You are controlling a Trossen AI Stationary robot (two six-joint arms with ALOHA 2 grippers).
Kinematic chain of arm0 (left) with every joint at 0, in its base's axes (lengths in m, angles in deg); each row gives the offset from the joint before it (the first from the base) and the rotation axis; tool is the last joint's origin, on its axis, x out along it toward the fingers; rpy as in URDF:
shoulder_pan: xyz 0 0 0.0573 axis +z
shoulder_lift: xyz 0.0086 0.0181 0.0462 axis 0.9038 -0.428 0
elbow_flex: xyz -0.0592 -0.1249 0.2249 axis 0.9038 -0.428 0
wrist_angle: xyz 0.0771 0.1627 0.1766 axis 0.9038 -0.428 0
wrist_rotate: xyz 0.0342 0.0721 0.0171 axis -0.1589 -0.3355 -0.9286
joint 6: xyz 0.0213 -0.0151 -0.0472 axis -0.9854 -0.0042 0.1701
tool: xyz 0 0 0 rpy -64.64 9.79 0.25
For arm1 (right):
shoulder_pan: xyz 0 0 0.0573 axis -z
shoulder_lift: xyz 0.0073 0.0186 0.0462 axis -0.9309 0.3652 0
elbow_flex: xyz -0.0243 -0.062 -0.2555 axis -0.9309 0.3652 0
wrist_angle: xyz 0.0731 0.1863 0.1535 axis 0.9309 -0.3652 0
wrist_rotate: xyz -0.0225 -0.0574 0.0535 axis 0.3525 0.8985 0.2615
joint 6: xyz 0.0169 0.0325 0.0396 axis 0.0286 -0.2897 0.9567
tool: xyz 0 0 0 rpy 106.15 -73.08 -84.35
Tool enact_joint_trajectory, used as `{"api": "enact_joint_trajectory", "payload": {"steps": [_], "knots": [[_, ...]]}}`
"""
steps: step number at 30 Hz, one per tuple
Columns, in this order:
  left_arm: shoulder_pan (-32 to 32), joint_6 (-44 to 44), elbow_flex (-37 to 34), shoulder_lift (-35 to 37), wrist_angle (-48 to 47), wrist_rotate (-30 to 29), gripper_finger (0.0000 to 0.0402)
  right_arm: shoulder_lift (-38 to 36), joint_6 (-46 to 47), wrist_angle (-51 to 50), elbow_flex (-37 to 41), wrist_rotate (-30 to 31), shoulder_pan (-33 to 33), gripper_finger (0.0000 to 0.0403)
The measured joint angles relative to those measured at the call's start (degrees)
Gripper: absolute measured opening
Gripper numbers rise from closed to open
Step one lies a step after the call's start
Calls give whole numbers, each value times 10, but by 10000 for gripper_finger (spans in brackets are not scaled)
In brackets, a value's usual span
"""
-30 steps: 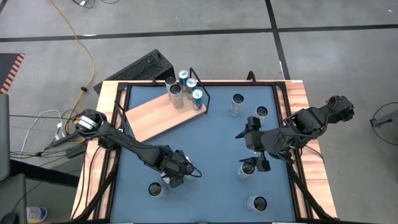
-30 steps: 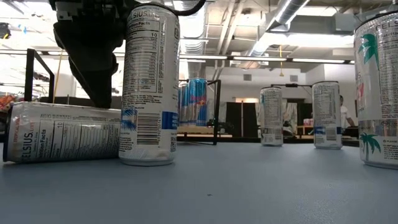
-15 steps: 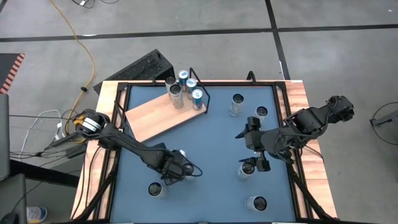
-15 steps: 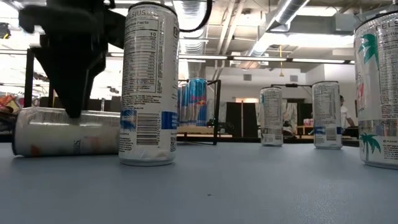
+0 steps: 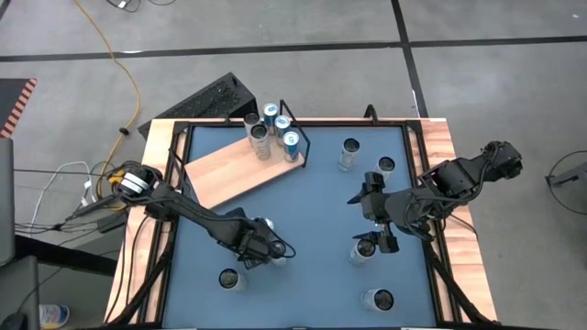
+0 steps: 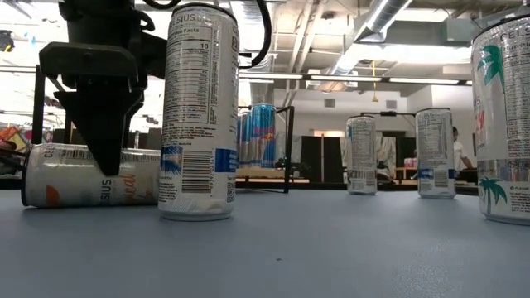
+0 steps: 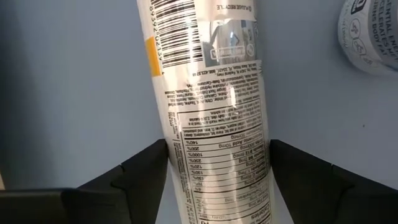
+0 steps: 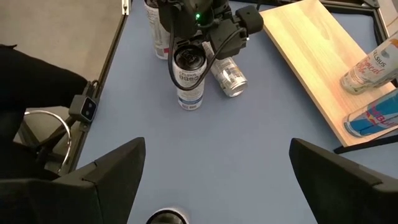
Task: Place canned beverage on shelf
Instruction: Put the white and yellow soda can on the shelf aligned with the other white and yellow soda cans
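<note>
Left gripper (image 5: 264, 249) sits low over the blue tabletop (image 5: 321, 202), front-left area, its two dark fingers (image 7: 144, 163) straddling a white slim beverage can lying on its side (image 7: 211, 112); the fingers are still part open, so it is not yet gripping that can. In the low view the can (image 6: 91, 175) rests on the table surface. A white upright can with a nutrition label (image 6: 199, 112) stands just beside it.

Right gripper (image 5: 376, 240) hovers over the right half, fingers spread wide, nothing between them; an upright can (image 5: 364, 249) is right below it.

Pale-wood rectangular shelf board with thin black wire frame (image 5: 229, 174) lies at the table's back-left, well apart from the lying can. Five upright cans (image 5: 273, 133) cluster at its framed end.
</note>
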Motion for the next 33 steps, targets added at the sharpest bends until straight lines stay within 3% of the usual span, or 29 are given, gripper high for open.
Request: {"api": "enact_joint_trajectory", "payload": {"steps": [13, 17, 22, 25, 29, 33], "knots": [[4, -33, -1, -13, 7, 21, 259, 0, 0, 0, 0, 0, 0, 383], [13, -46, -6, -16, 6, 35, 287, 0, 0, 0, 0, 0, 0, 383], [13, -77, -6, -26, 36, 99, 333, 0, 0, 1, 0, 0, 0, 383], [21, -74, -6, -25, 34, 90, 348, 0, 1, 2, 0, -2, 0, 383], [29, -68, -6, -25, 36, 80, 349, 0, 1, 2, 0, -2, 0, 383], [35, -50, -6, -24, 37, 84, 318, 0, 0, 3, 0, -1, 0, 383]]}}
